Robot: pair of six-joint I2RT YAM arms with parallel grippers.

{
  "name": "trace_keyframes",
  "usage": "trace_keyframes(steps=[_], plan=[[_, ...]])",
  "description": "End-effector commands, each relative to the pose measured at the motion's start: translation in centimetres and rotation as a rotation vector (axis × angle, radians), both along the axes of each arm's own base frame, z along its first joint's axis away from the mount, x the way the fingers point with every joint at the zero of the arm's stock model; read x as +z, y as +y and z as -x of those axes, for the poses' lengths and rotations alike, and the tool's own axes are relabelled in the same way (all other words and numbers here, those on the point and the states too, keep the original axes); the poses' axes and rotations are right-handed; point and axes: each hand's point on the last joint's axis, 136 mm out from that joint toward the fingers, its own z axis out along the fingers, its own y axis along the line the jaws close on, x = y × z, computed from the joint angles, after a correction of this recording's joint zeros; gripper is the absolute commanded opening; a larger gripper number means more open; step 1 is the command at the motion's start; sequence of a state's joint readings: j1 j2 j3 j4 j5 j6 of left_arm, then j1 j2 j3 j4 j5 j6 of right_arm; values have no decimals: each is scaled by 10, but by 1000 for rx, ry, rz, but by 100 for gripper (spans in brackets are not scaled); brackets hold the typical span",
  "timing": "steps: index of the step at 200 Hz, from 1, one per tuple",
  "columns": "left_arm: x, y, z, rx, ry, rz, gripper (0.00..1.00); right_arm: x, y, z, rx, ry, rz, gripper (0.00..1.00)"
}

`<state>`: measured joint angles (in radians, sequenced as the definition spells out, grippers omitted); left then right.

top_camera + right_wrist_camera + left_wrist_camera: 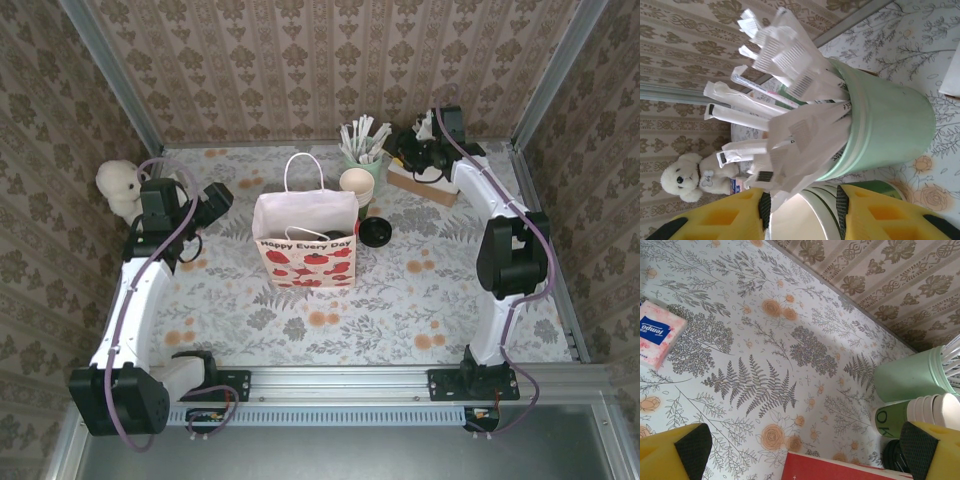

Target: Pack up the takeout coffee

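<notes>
Takeout coffee (375, 232) just right of bag (305, 245), stick cup (363, 158) seemingly behind.

Black-lidded coffee (375, 232) on its side, rt of bag (305, 240)

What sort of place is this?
Probably a staged robot test cell, not a real café: wallpapered panels boxing in a floral table, plus a paper bag and cup of wrapped sticks.
</notes>
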<state>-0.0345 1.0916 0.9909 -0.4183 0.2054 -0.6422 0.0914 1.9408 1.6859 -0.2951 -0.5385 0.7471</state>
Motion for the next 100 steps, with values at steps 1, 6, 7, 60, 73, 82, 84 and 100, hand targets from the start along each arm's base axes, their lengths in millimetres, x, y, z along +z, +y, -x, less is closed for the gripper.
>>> trace_keyframes(steps=[1, 6, 7, 60, 73, 82, 84, 100], plan=[[14, 1, -5, -14, -43, -11, 100, 39, 4, 9, -7, -102, -17, 42], [14, 1, -5, -15, -43, -11, 100, 41, 2, 10, -17, -108, -15, 41], [14, 1, -5, -15, -43, -11, 100, 41, 2, 10, -19, -111, -15, 41], [20, -11, -5, -72, -63, 43, 100, 35, -11, 22, -113, -91, 68, 36], [17, -17, -6, -102, -63, 61, 100, 27, -6, 22, -101, -70, 66, 36], [16, -21, -6, -131, -66, 69, 100, 27, 0, 21, -81, -70, 55, 36], [16, -22, -6, -136, -66, 70, 100, 27, 2, 21, -76, -69, 54, 36], [11, -24, -5, -151, -53, 70, 100, 25, 13, 21, -50, -62, 50, 36]])
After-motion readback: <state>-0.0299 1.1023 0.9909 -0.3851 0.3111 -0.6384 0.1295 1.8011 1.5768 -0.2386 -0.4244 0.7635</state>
